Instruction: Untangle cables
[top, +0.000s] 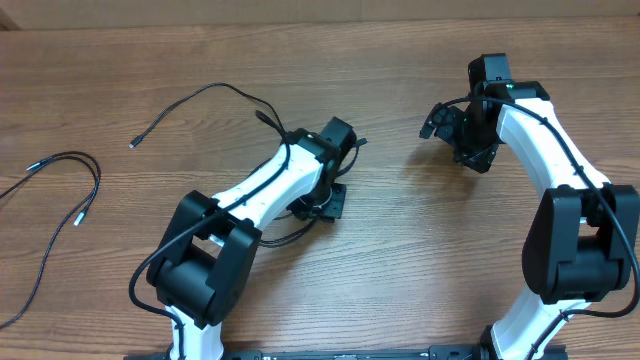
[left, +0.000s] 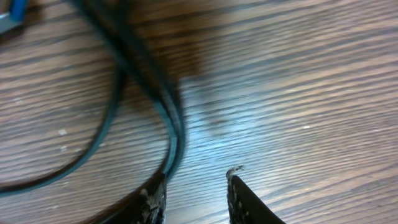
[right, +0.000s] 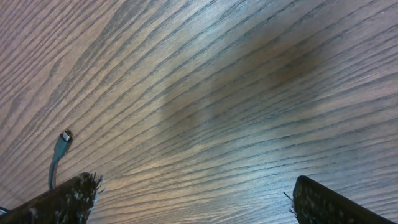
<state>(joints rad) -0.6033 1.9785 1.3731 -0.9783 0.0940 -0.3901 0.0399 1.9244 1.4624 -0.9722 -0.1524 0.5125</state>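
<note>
Desk (top: 400, 280) left edge: loose cable (top: 96, 178) lies in an open loop, its silver tips apart, touching nothing else.
Left of centre: second cable (top: 215, 88) arcs from a free tip toward the left arm (top: 270, 185) and runs under it.
Left gripper (left: 196, 193): near desk centre, fingers slightly parted with bare wood between them. Dark cords (left: 171, 124) run up to one finger (contact unclear, blurred).
Right gripper (right: 199, 202): toward the far right, spread wide, holding nothing. One plug end (right: 65, 135) lies just beside a finger.
</note>
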